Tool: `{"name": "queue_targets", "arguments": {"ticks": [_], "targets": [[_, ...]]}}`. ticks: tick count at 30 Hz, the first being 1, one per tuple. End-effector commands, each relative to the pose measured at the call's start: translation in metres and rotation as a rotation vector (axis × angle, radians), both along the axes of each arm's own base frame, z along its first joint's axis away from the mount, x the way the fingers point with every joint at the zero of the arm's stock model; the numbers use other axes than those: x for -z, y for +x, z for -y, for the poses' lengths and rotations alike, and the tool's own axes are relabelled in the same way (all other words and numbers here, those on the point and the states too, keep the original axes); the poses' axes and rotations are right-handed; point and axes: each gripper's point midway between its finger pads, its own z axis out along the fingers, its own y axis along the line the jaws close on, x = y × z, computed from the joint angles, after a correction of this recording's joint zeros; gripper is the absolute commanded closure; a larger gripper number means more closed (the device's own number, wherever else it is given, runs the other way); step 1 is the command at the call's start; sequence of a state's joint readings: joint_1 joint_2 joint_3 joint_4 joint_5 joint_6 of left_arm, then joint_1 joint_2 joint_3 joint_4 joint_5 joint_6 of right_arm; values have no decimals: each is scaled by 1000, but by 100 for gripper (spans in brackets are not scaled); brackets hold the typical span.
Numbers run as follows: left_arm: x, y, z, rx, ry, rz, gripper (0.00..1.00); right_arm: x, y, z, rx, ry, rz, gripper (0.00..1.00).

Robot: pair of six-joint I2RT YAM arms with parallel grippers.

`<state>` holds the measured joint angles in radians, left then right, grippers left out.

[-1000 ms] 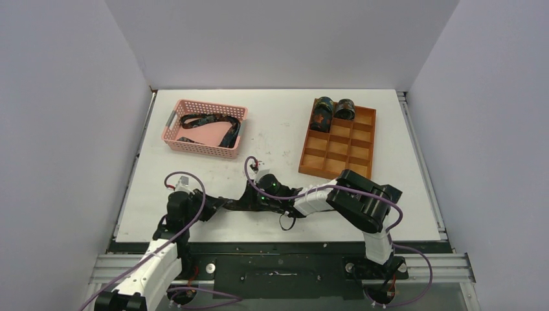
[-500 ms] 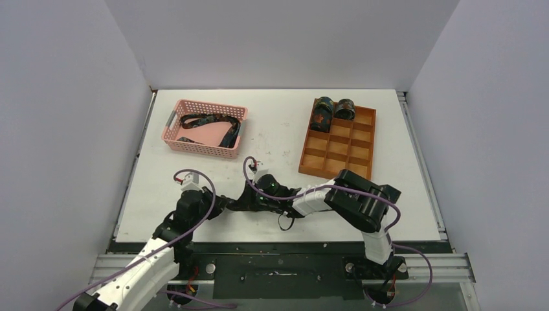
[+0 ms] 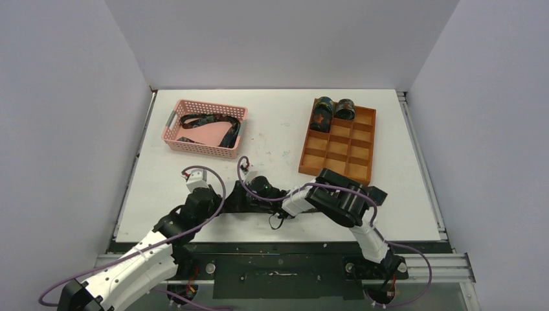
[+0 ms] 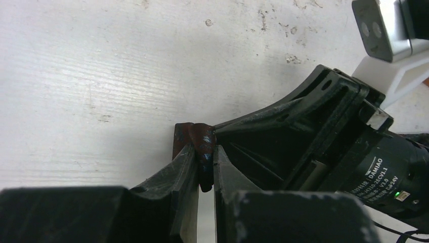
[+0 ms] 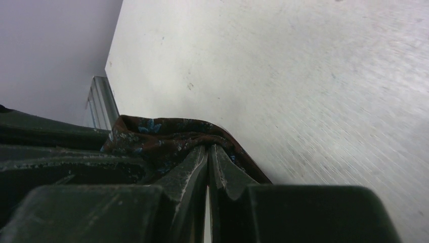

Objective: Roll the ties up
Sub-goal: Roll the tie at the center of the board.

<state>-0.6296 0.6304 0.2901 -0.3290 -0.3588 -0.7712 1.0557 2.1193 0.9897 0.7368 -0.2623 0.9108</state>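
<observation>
Top external: arms meet by counter [image 3: 278,129] near edge; left fingers [image 4: 178,174], right fingers [image 5: 188,172] both pinch tie [image 4: 202,147]; rolling step probably starting; next needs even winding.

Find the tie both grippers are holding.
Top view: the tie lies left of centre near the front of the table, between the left gripper and right gripper.

At the lower right of my left wrist view I read "DAMIAO" and "24V" on the black motor housing [image 4: 387,169].
</observation>
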Motion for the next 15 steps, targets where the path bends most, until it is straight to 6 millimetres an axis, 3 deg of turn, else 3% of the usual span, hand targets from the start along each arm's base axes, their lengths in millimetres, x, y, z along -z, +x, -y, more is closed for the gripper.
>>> {"name": "queue_targets", "arguments": {"ticks": [1,10,12,15], "targets": [[-34,14,13,23,19,98,100,48,-19,0,-47,-92,-85,95],[-36,10,30,63,129,118,100,36,-14,0,-55,-85,-35,95],[-36,10,30,60,164,111,100,30,-8,7,-22,-61,-48,95],[-34,8,26,55,208,101,100,13,5,22,28,-49,-23,85]]}}
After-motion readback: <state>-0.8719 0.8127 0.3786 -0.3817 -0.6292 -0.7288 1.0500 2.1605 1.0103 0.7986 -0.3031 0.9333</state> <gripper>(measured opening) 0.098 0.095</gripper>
